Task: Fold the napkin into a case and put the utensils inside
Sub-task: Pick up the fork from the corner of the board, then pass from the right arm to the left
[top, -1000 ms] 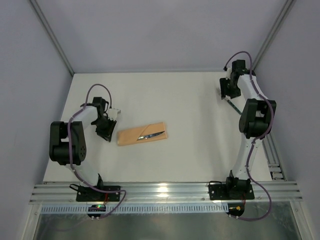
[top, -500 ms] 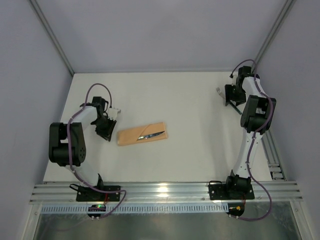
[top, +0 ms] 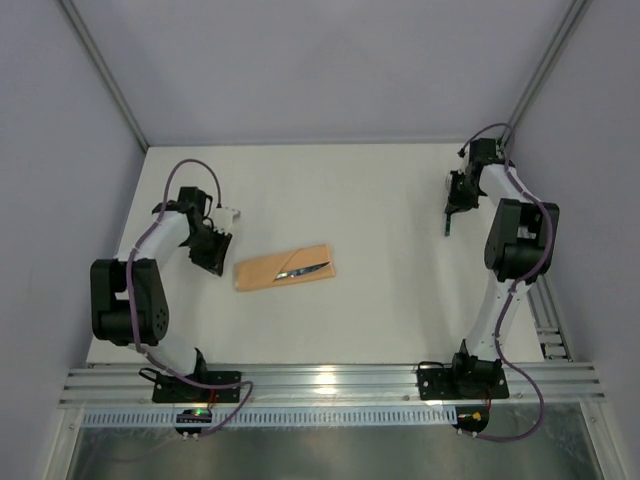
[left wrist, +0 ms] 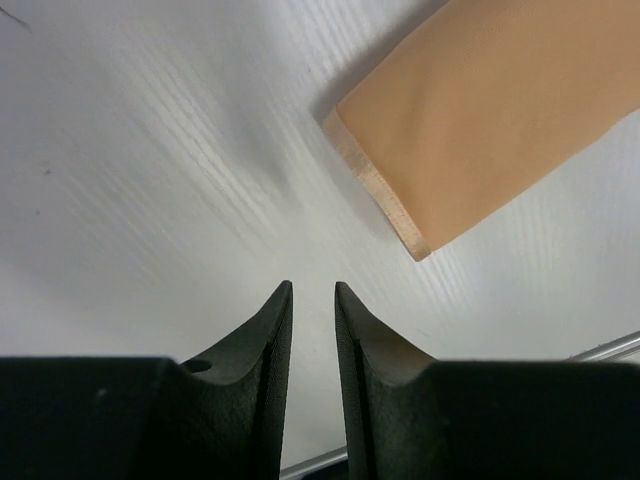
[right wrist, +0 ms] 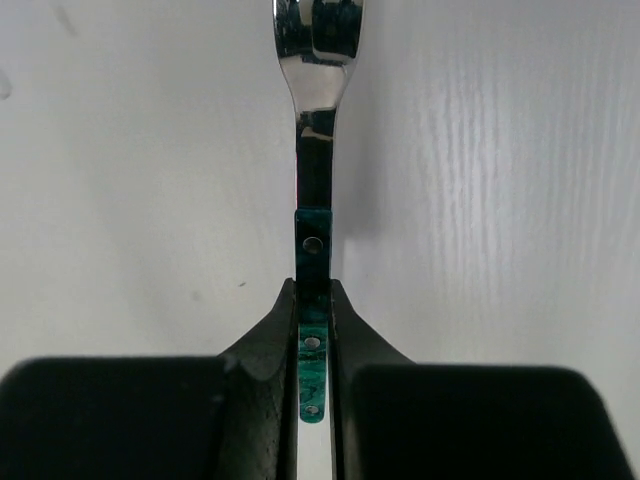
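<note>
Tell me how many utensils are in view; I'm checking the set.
2. The knife lies in the case mid-table; the fork is clamped by its handle between the right gripper's fingers. The case could hide more.

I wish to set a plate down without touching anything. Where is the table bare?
Bare: the wide middle of the table between the case and the right gripper holding the fork; also the far strip behind the case. Crowded: left of the case, where the left gripper sits close.
</note>
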Tool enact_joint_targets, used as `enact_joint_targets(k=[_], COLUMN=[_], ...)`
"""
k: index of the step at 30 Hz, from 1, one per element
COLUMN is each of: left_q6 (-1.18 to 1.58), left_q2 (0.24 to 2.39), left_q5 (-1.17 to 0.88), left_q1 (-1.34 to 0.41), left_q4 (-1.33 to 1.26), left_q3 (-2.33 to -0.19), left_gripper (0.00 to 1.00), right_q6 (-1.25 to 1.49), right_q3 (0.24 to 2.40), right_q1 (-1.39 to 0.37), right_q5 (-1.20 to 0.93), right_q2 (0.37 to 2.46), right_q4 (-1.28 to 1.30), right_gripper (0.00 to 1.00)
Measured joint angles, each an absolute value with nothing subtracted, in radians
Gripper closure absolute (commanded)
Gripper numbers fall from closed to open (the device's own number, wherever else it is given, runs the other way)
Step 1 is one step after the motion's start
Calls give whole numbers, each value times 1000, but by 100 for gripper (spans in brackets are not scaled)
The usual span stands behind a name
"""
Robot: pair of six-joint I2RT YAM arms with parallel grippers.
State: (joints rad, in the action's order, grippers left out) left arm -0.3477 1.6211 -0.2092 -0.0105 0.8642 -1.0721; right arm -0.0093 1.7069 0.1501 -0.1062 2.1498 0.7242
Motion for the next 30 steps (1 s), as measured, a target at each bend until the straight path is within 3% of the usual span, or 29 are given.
enact_joint_targets(k=[5,9,16,23,30], left_q6=[-348,-348,-307,-206,-142], left_q2=[1565,1562,1562,1590,1628], left_q5=[-284,-368,-540,-606,-588], left_q1=[-41,-139,-298,-337,-337], left_q4=[924,995,1044,981,913], left_q3=[-1171,-1281,-1472,-1475,-1475], left_gripper=[68,65,56,56,63], right_q6=[275,530,876,1048,1095], right_q3=[1330,1193,1154,1155,1161], right_q1=[5,-288,-618,-691,-726], right_q5=[-76,8,73,78,84], right_q2=[1721,1522,1631,1713,1713], right_q4=[423,125,-122,-198,-232], right_gripper=[96,96,96,96,96])
